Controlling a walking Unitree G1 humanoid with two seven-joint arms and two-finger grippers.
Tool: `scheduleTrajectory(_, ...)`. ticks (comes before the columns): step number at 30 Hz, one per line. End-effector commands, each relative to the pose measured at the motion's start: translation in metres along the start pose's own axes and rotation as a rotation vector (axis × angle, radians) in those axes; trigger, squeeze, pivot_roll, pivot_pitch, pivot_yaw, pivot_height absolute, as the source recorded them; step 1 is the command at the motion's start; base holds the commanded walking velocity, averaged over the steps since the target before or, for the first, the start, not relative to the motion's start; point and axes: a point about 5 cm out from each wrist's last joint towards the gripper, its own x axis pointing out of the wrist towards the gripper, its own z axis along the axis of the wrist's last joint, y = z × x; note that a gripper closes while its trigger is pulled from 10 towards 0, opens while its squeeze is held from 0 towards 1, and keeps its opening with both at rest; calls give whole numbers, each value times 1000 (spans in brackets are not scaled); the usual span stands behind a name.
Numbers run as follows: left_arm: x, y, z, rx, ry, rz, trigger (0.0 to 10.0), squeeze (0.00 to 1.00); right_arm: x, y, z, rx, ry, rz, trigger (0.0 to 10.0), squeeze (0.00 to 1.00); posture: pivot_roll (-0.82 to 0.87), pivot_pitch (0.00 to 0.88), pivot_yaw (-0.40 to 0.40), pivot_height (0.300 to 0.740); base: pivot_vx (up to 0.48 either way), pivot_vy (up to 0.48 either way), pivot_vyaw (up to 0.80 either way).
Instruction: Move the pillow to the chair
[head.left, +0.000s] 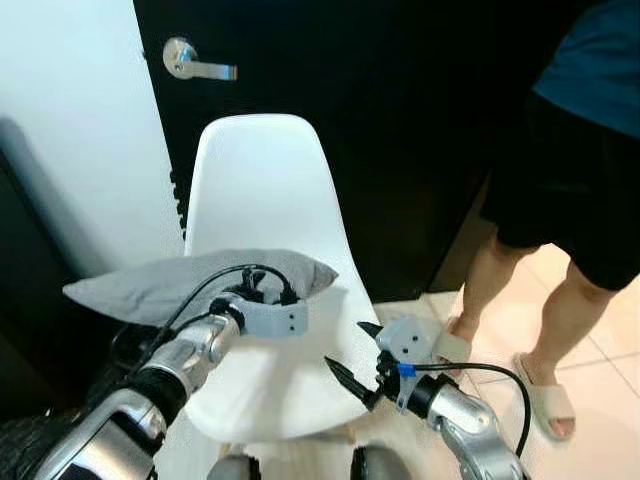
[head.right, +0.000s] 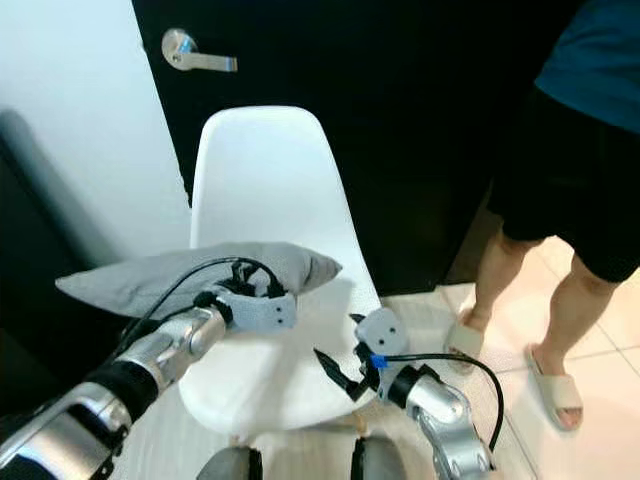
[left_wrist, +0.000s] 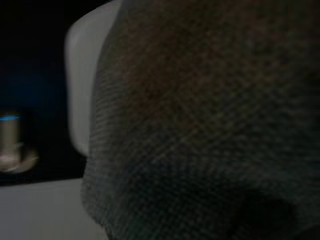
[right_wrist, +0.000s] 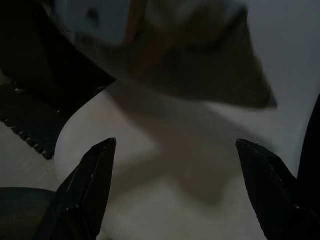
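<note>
My left gripper (head.left: 262, 290) probably grips pillow (head.left: 150, 285) above chair (head.left: 262, 190) seat for dropping; right gripper (head.left: 356, 360) open, near front edge.

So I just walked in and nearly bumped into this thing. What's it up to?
The robot is carrying a grey pillow to the white chair. Its left gripper holds the pillow just above the seat, one end hanging past the chair's side. The right gripper hovers at the seat's front edge, jaws open and holding nothing. A person in sandals stands beside the chair, in front of the dark door.
</note>
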Motion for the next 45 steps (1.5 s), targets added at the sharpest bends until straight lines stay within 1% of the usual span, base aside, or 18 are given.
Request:
scheduleTrajectory(1, 3, 16, -6, 43, 13, 75, 10000, 0, 1, 0, 2, -12, 2, 3, 10000, 0, 46, 57, -40, 632, 0, 0, 0)
scheduleTrajectory(3, 6, 22, -5, 42, 2, 98, 10000, 0, 1, 0, 2, 1, -2, 5, 10000, 0, 49, 60, -41, 627, 0, 0, 0)
scheduleTrajectory(8, 9, 26, 0, 37, -19, 110, 10000, 0, 1, -1, 2, 2, 6, 2, 10000, 0, 50, 61, -37, 617, 0, 0, 0)
scheduleTrajectory(9, 14, 27, 13, 34, -65, 111, 10000, 0, 2, -1, 2, -2, 10, -10, 10000, 0, 52, 66, -35, 617, 0, 0, 0)
scheduleTrajectory(10, 15, 26, 18, 37, -81, 111, 10000, 0, 3, -1, 1, -4, 12, -16, 10000, 0, 52, 66, -35, 617, 0, 0, 0)
scheduleTrajectory(16, 24, 32, 33, 56, -125, 127, 10000, 0, 6, 1, 3, -5, 9, -22, 10000, 0, 51, 64, -28, 617, 0, 0, 0)
scheduleTrajectory(20, 28, 43, 55, 1, -244, 152, 10000, 0, 6, 0, 3, -5, 8, -33, 10000, 0, 53, 62, -22, 617, 0, 0, 0)
scheduleTrajectory(22, 28, 42, 63, 24, -294, 138, 10000, 0, 7, -1, 3, -7, 10, -39, 10000, 0, 53, 64, -21, 617, 0, 0, 0)
scheduleTrajectory(23, 28, 42, 63, 24, -294, 138, 10000, 0, 7, -1, 3, -7, 10, -39, 10000, 0, 53, 64, -21, 617, 0, 0, 0)
scheduleTrajectory(27, 28, 27, 72, 27, -325, 57, 10000, 0, 8, -3, 3, -10, 12, -59, 10000, 0, 53, 66, -20, 617, 0, 0, 0)
scheduleTrajectory(30, 29, 26, 79, 35, -350, 50, 10000, 0, 9, -3, 3, -9, 11, -61, 10000, 0, 51, 69, -17, 617, 0, 0, 0)
scheduleTrajectory(32, 30, 25, 80, 60, -341, 51, 10000, 0, 9, -3, 3, -10, 11, -61, 10000, 0, 51, 69, -17, 617, 0, 0, 0)
scheduleTrajectory(35, 30, 24, 74, 87, -313, 47, 10000, 0, 9, -3, 4, -11, 11, -62, 10000, 0, 48, 67, -14, 617, 0, 0, 0)
scheduleTrajectory(36, 30, 25, 63, 117, -266, 51, 10000, 0, 9, -3, 4, -12, 9, -65, 10000, 0, 45, 66, -12, 617, 0, 0, 0)
scheduleTrajectory(37, 30, 26, 58, 128, -246, 56, 10000, 0, 9, -3, 4, -12, 9, -67, 10000, 0, 45, 66, -12, 617, 0, 0, 0)
scheduleTrajectory(38, 30, 26, 58, 128, -246, 56, 10000, 0, 9, -3, 4, -12, 9, -67, 10000, 0, 45, 66, -12, 617, 0, 0, 0)
scheduleTrajectory(43, 32, 32, 39, 160, -139, 79, 10000, 0, 9, -2, 4, -15, 5, -71, 10000, 0, 44, 68, -8, 617, 0, 0, 0)
scheduleTrajectory(45, 31, 31, 33, 162, -101, 66, 10000, 0, 10, -1, 5, -15, 1, -70, 10000, 0, 44, 75, -1, 617, 0, 0, 0)
